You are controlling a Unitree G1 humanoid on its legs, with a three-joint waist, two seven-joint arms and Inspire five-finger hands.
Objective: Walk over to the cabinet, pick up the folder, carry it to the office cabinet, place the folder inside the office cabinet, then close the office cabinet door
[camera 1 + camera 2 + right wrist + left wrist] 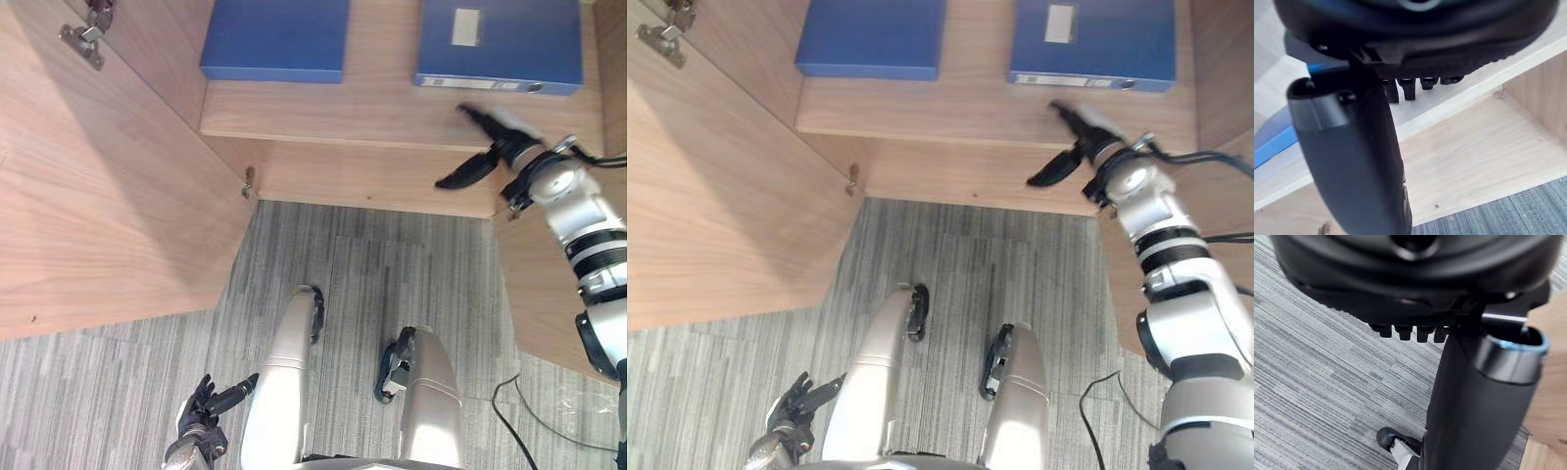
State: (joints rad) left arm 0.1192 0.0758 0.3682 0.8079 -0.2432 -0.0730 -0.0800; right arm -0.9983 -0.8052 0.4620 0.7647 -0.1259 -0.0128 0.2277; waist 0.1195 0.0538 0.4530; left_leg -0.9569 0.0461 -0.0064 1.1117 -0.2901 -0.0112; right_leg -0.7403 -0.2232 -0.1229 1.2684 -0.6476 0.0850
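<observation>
Floor: grey carpet point(372, 255), laid in tiles. Fine stripes, running the same way on all the tiles; seams are faintly visible. The same striped pile shows close up in both wrist views. A few pale flecks point(565, 396) lie on the carpet at lower right of the head views (too small to tell what they are). On the shelf point(323, 122), left of centre: plain blue folder point(276, 37), lying flat, unmarked cover upward, its near edge set back from the shelf's front lip.
</observation>
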